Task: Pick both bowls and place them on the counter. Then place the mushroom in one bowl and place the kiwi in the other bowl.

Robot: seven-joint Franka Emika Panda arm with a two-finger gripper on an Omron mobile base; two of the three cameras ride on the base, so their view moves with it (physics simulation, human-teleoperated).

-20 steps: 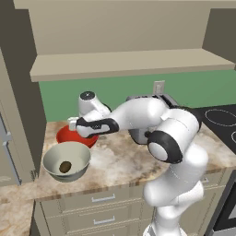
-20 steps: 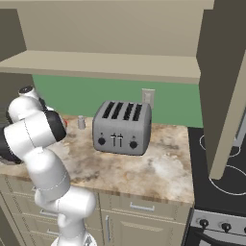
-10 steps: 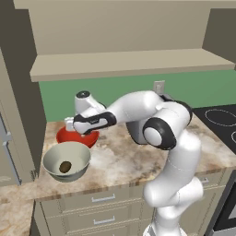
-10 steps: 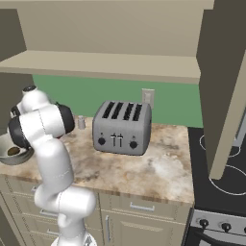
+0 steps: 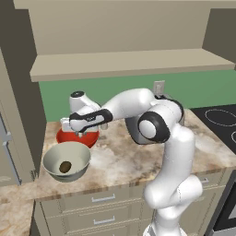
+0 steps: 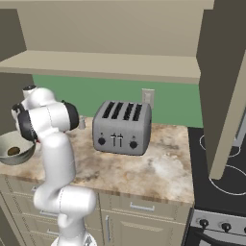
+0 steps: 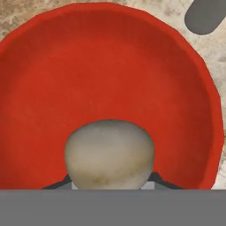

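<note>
We hold the mushroom (image 7: 109,153) tight in our gripper (image 5: 81,130), right over the red bowl (image 7: 53,88) on the counter (image 5: 120,156); the kiwi (image 5: 65,166) sits in the grey bowl (image 5: 67,160) next to it. To do this bit well, we think we should stay over the middle, go low, then let go slowly so it doesn't bounce out.

Glossy red bowl (image 7: 110,75) up top in the hand view, pale grey-white mushroom (image 7: 109,156) (faint tan smudges) low centre. Lower left in the left base view: silvery-grey bowl (image 5: 50,159), cream inside, dark olive-brown kiwi (image 5: 65,167). Counter (image 5: 120,159) mottled beige-brown. Toaster (image 6: 121,128) silver-grey, centre of the right base view.
</note>
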